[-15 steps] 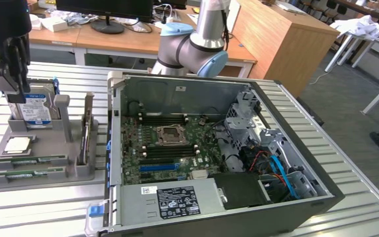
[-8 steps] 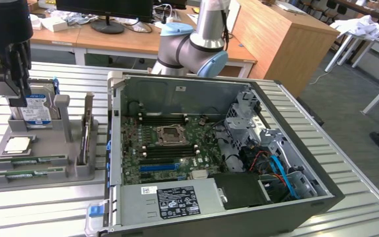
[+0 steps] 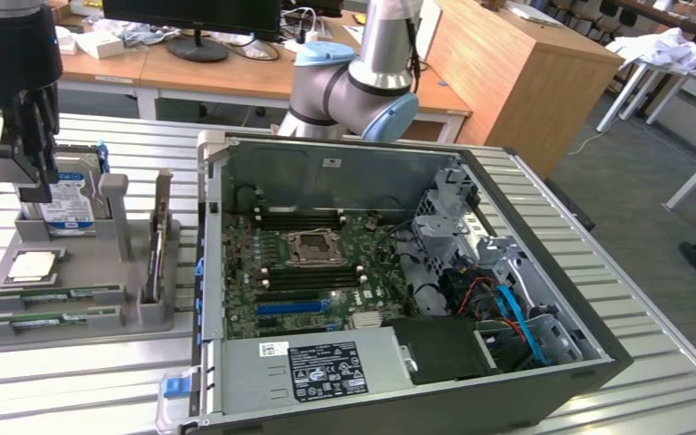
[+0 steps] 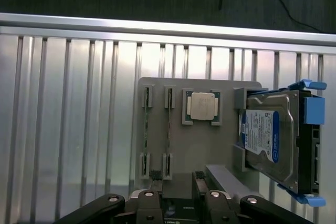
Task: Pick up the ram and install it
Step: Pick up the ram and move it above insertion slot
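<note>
Two matching green ram sticks sit on edge in a grey holder [image 3: 142, 317]. One ram stick [image 3: 64, 294] [image 4: 169, 127] lies beside the CPU, the other [image 3: 46, 319] [image 4: 147, 127] one slot further out. I cannot tell which of them is the task's ram. My gripper [image 3: 24, 177] [image 4: 176, 179] hangs above the holder on the exterior view's left, over the ram and CPU part. It is open with nothing between its fingers. In the wrist view the fingertips [image 4: 154, 174] reach over the holder's edge near the ends of the sticks, well above them.
The holder also carries a CPU [image 3: 32, 265] [image 4: 202, 106], a blue-labelled hard drive [image 3: 68, 210] [image 4: 268, 140] and an upright card [image 3: 157, 245]. The open computer case [image 3: 590, 362] with its motherboard [image 3: 305, 272] stands on the exterior view's right of the holder. The arm's base [image 3: 354, 86] is behind the case.
</note>
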`<action>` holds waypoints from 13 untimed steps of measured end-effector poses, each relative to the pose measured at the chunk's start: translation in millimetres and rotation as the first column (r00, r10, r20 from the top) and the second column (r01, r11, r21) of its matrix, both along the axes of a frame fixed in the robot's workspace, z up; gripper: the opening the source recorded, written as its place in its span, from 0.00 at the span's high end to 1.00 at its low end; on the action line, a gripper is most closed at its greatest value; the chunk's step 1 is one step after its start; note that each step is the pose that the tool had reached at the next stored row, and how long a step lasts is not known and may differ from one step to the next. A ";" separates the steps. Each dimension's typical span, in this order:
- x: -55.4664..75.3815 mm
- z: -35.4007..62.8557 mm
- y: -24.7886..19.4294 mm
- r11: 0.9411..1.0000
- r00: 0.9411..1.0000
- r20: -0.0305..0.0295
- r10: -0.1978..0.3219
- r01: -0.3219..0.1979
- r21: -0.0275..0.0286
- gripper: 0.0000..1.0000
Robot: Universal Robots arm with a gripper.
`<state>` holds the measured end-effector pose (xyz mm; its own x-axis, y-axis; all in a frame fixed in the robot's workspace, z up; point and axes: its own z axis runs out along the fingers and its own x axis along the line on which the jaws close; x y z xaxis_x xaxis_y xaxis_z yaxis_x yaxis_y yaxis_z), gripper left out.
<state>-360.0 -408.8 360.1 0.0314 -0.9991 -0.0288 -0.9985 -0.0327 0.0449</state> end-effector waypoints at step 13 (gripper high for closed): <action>0.0 -12.8 0.0 1.000 1.000 0.000 0.000 0.000 0.000 0.64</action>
